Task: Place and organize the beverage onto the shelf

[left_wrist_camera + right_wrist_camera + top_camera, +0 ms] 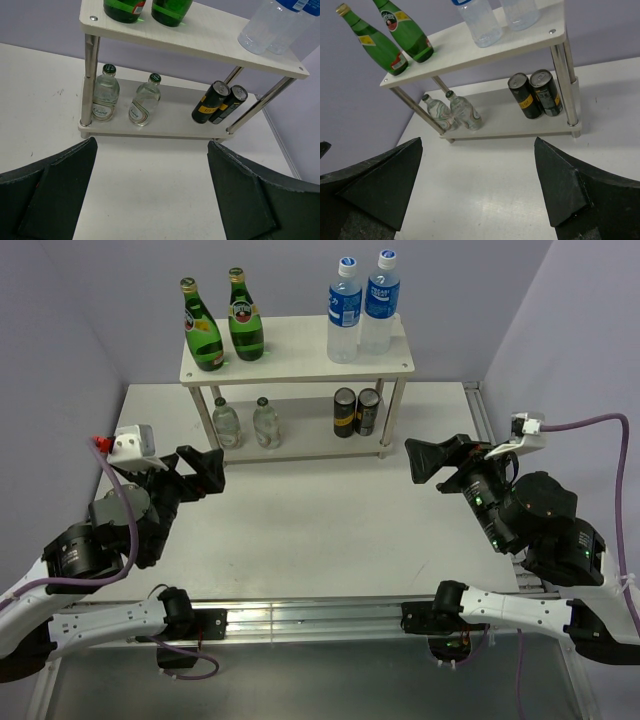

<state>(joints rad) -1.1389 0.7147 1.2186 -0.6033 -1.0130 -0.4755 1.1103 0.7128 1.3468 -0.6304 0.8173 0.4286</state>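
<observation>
The bottles (345,320) all stand on the shelf (295,348) at the far edge of the bench (320,535). The left gripper (208,470) and right gripper (419,462) are spread and empty. To finish well, I would draw them toward the near edge, clear of the shelf.

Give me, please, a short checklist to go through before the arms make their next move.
1. Both green bottles upright on the top board of the shelf: ok.
2. Both water bottles upright on the top board: ok.
3. Two small clear bottles standing on the lower board: ok.
4. Two black cans standing on the lower board: ok.
5. The left gripper open and empty: ok.
6. The right gripper open and empty: ok.
</observation>
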